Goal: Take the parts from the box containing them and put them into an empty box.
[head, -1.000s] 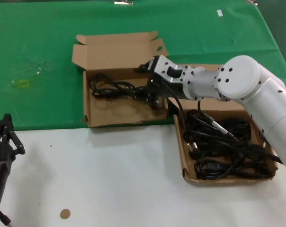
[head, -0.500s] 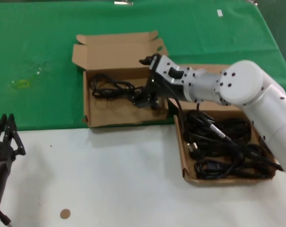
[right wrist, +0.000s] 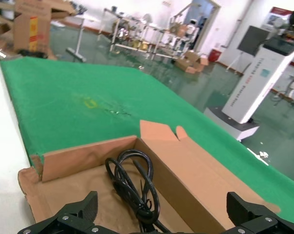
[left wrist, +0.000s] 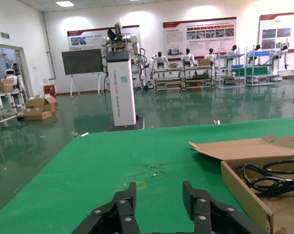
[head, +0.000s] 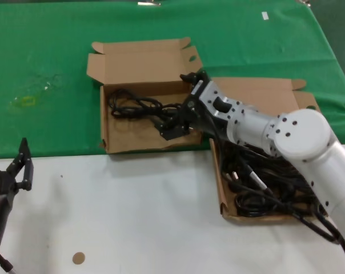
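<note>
Two grippers in view: left gripper (head: pixel 9 171) parked at the near left over white table (head: pixel 132 217), fingers spread. Farther, right box (head: pixel 227 208) crammed with tangled black cables (head: pixel 269 188). Beyond, right gripper (head: pixel 175 123) wide open over left box (head: pixel 132 142), one coiled cable (head: pixel 132 107) lying inside, on green cloth (head: pixel 47 68).

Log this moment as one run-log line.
right gripper: open, over left box | cable in left box | right box: cable pile | left gripper: open, idle
</note>
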`<state>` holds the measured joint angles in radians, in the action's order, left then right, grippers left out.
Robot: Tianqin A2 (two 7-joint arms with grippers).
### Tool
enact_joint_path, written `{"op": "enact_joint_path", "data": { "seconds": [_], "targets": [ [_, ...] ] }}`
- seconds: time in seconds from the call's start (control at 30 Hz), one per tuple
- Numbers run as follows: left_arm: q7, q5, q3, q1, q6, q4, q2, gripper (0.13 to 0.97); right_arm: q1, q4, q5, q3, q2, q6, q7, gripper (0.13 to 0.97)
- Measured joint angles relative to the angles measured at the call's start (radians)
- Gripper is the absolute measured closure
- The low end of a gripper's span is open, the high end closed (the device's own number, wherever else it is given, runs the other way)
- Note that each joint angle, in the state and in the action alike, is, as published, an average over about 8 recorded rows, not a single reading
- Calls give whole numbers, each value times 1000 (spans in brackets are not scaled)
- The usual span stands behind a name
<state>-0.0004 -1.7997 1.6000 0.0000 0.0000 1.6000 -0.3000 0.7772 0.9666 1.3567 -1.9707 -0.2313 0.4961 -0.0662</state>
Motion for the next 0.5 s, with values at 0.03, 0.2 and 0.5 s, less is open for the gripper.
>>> {"op": "enact_joint_path", "data": {
  "seconds": [0.03, 0.2, 0.5],
  "targets": [
    [0, 0, 0, 0, 0, 0, 0, 803, -13, 11, 8, 6, -1, -9, 1, 225],
    [0, 0, 0, 0, 0, 0, 0, 688, -80, 65, 46, 38, -7, -51, 7, 161],
    [0, 0, 0, 0, 0, 0, 0, 479, -199, 162, 114, 95, -18, -127, 17, 129]
  ]
}}
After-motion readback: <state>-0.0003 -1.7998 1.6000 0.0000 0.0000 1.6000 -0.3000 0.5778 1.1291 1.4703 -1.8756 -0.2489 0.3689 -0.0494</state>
